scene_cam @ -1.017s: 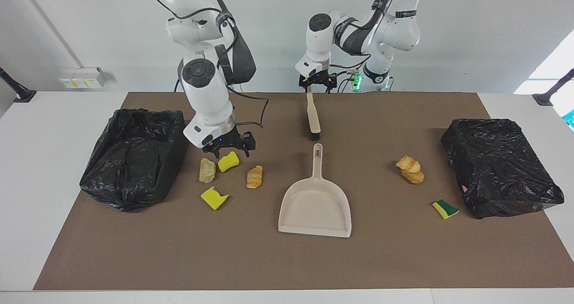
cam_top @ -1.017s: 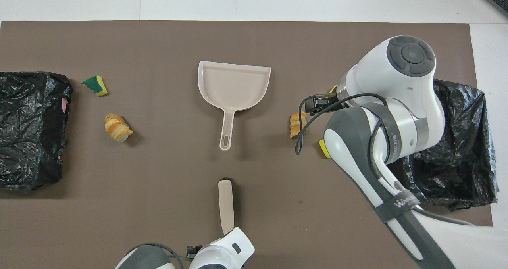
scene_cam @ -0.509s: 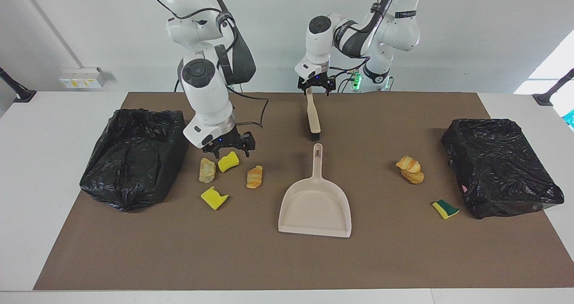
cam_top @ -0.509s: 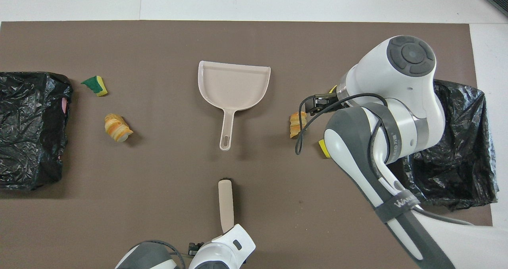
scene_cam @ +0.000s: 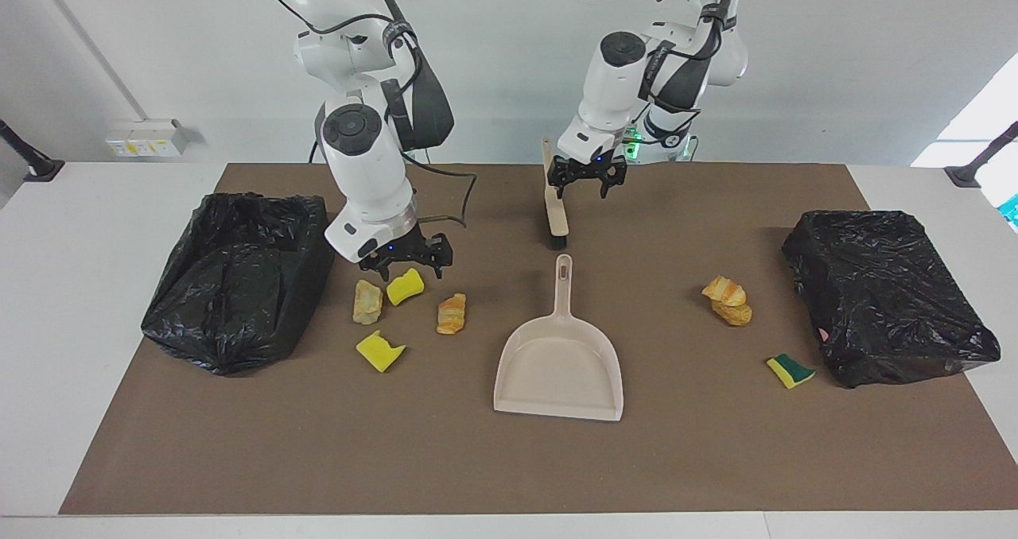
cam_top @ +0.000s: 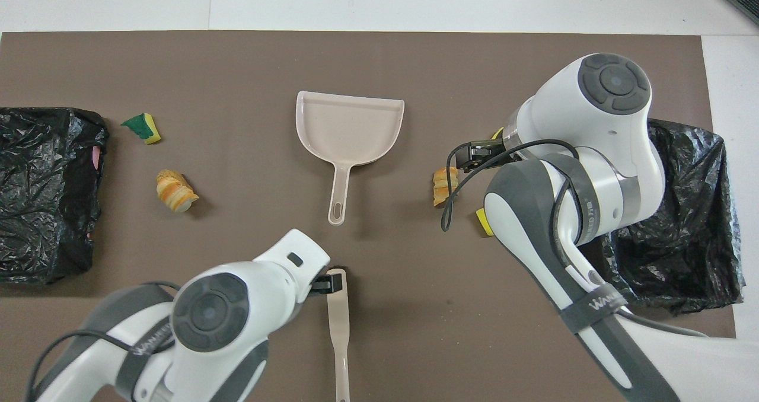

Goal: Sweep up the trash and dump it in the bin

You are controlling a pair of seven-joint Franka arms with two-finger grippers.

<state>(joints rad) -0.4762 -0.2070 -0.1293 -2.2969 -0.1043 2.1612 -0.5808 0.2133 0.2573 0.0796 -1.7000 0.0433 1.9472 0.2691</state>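
The left claw [scene_cam: 586, 180] hangs with its fingers spread wide, high over the brown surface [scene_cam: 509, 459] and just beside the brush [scene_cam: 554, 205], holding nothing. The right claw [scene_cam: 406, 257] is spread wide too and is high over a yellow sponge bit [scene_cam: 406, 286], also holding nothing. The trash lies in two little groups: sponge bits and pastry pieces [scene_cam: 451, 314] near the black bin [scene_cam: 238, 277] at the right arm's end, and a pastry pile [scene_cam: 728, 300] with a green-backed sponge [scene_cam: 790, 370] near the other black bin [scene_cam: 887, 304] at the left arm's end. The dustpan [scene_cam: 559, 364] is empty in the middle. I think the left claw could bump the brush and knock it away if it closes off to the side. The right claw could poke the soft sponge and push it farther from the dustpan. The bits are light, so a fast sweep might make them roll away.
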